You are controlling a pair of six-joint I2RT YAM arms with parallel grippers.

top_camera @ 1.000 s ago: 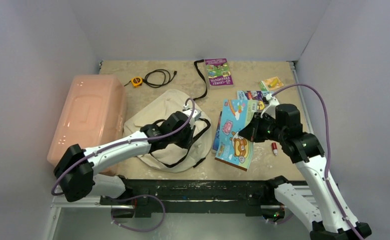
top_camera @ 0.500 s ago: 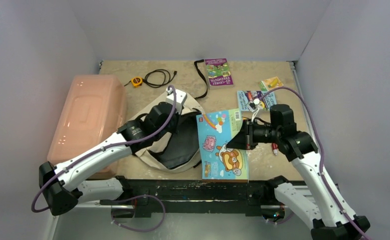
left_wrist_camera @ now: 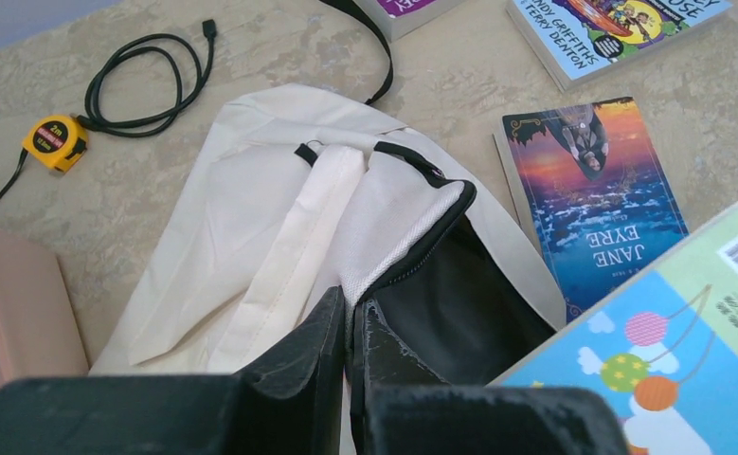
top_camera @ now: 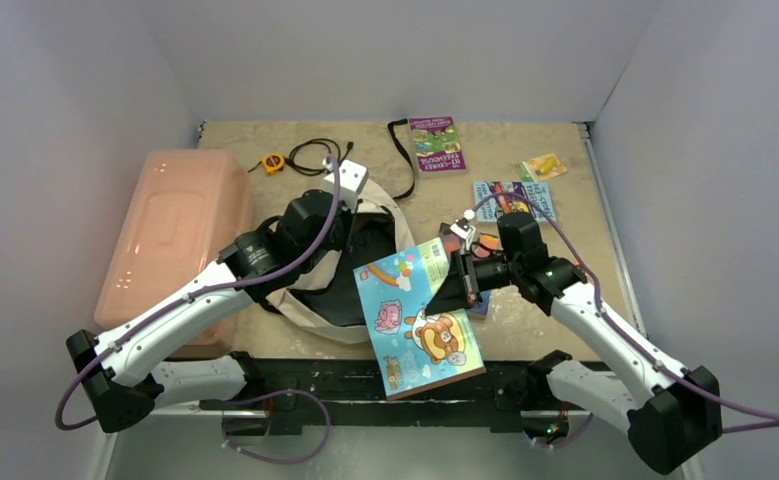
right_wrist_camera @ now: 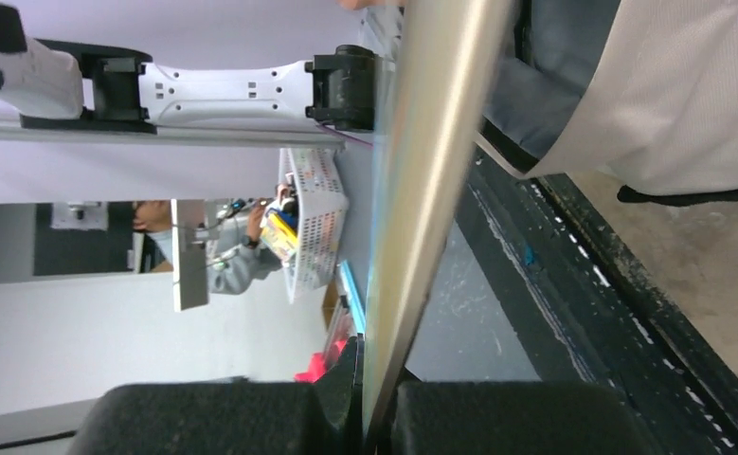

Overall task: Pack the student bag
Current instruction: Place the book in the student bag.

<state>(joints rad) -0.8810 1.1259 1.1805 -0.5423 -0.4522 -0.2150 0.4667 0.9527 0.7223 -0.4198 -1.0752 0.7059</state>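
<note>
At bag (left_wrist_camera: 251, 218) rim, L gripper (left_wrist_camera: 351, 308) clamps; R gripper (top_camera: 462, 285) grips tilted book (top_camera: 415, 320).

Top cam: high behind bases, whole desk (top_camera: 495, 140). Wrist cams: tight behind left pincer (left_wrist_camera: 349, 322), right pincer (right_wrist_camera: 376, 389) (edge-on to book (right_wrist_camera: 422, 190)). All share student bag (left_wrist_camera: 251, 209).

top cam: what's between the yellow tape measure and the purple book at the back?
A coiled black cable, then a black strap; the top external view shows both.
</note>
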